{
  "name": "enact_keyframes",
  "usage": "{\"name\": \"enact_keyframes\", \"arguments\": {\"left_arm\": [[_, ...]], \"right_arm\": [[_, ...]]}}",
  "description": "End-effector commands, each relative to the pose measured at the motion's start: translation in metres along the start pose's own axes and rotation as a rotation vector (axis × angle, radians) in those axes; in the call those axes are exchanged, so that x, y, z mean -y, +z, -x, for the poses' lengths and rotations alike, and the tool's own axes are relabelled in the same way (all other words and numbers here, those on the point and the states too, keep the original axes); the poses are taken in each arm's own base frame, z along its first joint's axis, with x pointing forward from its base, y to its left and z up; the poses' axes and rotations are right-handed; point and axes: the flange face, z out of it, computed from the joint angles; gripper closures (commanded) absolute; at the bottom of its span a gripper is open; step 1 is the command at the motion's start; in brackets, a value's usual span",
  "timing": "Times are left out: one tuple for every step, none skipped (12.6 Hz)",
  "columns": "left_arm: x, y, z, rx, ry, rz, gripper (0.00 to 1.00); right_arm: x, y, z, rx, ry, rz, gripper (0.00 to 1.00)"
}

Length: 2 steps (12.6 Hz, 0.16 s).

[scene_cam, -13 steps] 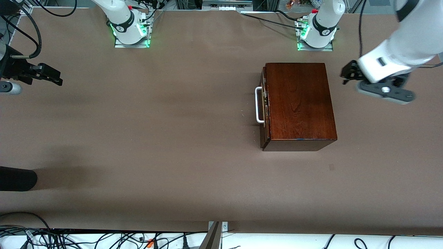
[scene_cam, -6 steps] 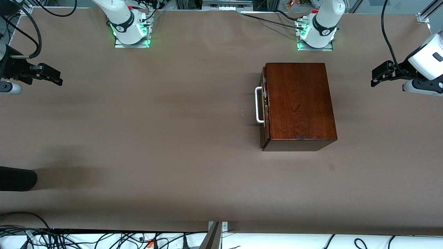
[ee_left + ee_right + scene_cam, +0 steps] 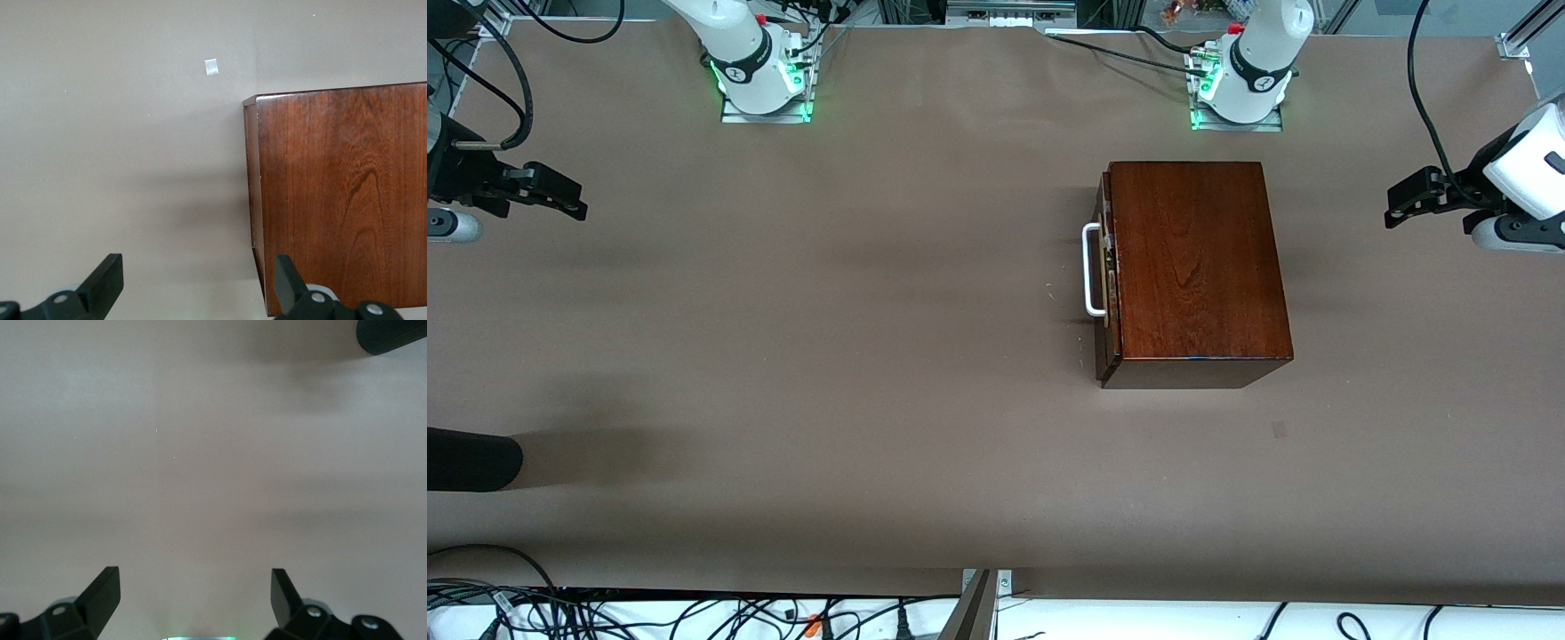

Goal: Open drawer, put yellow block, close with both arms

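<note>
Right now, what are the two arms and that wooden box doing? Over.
Left gripper jaws open, over bare table beside the box. Right gripper jaws open, waiting. Drawer shut. No yellow block visible.

A brown table [image 3: 871, 356] fills the view, with a small pale square mark [image 3: 1279, 430] on it toward the left arm's end. A black rounded object [image 3: 471, 459] juts in at the right arm's end and casts a shadow on the table. Loose cables [image 3: 649, 613] lie along the white edge nearest the front camera
</note>
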Motion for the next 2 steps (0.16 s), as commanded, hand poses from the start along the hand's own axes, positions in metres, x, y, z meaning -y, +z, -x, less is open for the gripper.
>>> {"name": "enact_keyframes", "arguments": {"left_arm": [[-0.0034, -0.0030, 0.0068, -0.012, -0.029, 0.000, 0.00], [-0.0034, -0.0016, 0.0074, -0.009, -0.026, 0.000, 0.00]], "right_arm": [[-0.0006, -0.0080, 0.0038, -0.007, 0.015, -0.001, 0.00], [-0.0006, -0.0080, 0.0038, -0.007, 0.015, -0.001, 0.00]]}}
